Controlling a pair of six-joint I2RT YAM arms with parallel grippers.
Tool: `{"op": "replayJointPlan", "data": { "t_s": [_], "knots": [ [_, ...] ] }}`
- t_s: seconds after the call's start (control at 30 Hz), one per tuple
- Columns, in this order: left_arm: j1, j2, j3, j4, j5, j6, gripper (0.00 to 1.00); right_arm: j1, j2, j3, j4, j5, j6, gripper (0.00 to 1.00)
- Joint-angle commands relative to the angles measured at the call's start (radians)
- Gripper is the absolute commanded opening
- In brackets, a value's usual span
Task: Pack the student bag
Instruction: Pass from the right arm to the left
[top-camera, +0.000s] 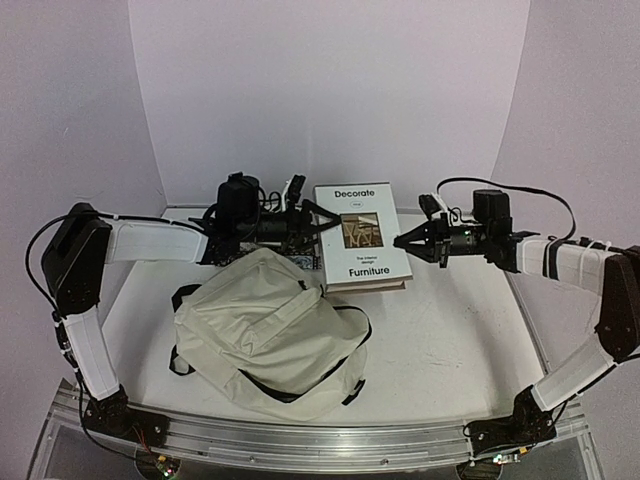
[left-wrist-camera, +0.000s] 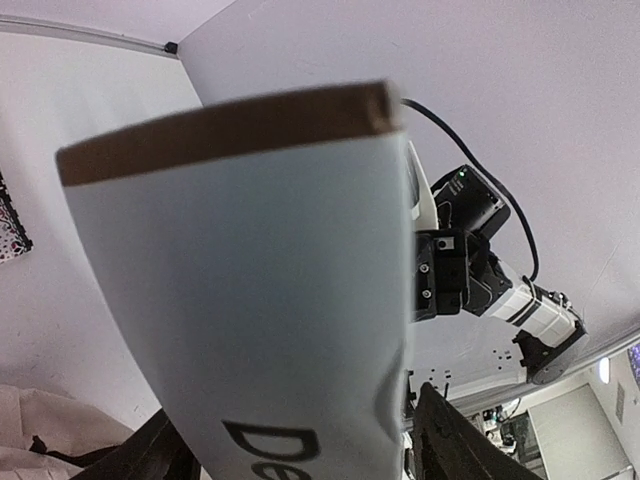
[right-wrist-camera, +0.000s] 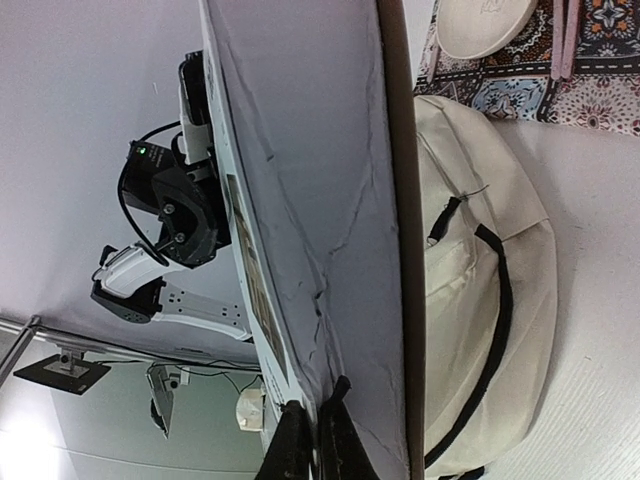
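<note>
The student bag (top-camera: 265, 330), a cream backpack with black straps, lies slumped on the table in front of the left arm; it also shows in the right wrist view (right-wrist-camera: 470, 280). A white book titled "Decorate Furniture" (top-camera: 360, 235) is held tilted up behind it. My right gripper (top-camera: 402, 240) is shut on the book's right side, its fingertips (right-wrist-camera: 300, 425) pinching the thin cover (right-wrist-camera: 310, 150). My left gripper (top-camera: 312, 222) straddles the book's left edge (left-wrist-camera: 250, 300) with its jaws open. A gap shows beside its right finger (left-wrist-camera: 450, 440).
White walls enclose the table on three sides. A metal rail (top-camera: 320, 440) runs along the near edge between the arm bases. In the right wrist view a patterned cloth (right-wrist-camera: 590, 60) with a cream bowl (right-wrist-camera: 480, 20) lies beyond the bag.
</note>
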Motion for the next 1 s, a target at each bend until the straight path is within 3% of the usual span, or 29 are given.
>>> {"op": "replayJointPlan", "data": {
  "t_s": [0.0,0.17,0.47,0.6,0.77,0.83,0.9,0.97],
  "knots": [
    [0.003,-0.053,-0.021,0.125,0.062,-0.047,0.64,0.022,-0.036,0.064,0.066,-0.062,-0.003,0.0],
    [0.009,-0.091,-0.062,0.183,0.056,-0.082,0.54,0.026,-0.034,0.065,0.066,-0.046,-0.01,0.03],
    [0.019,-0.167,-0.15,0.221,-0.025,-0.121,0.42,0.036,-0.054,0.045,0.066,0.022,-0.009,0.23],
    [0.019,-0.196,-0.176,0.235,-0.072,-0.139,0.38,0.045,-0.084,0.017,0.066,0.096,0.006,0.41],
    [0.021,-0.235,-0.219,0.242,-0.172,-0.162,0.35,0.086,-0.163,-0.053,0.068,0.252,0.019,0.79],
    [0.022,-0.247,-0.24,0.247,-0.217,-0.177,0.33,0.118,-0.197,-0.079,0.073,0.326,0.029,0.9],
    [0.021,-0.262,-0.259,0.255,-0.263,-0.194,0.32,0.143,-0.222,-0.116,0.103,0.394,0.048,0.98],
    [0.021,-0.279,-0.28,0.266,-0.314,-0.213,0.31,0.174,-0.252,-0.15,0.14,0.454,0.081,0.98]
  ]
}}
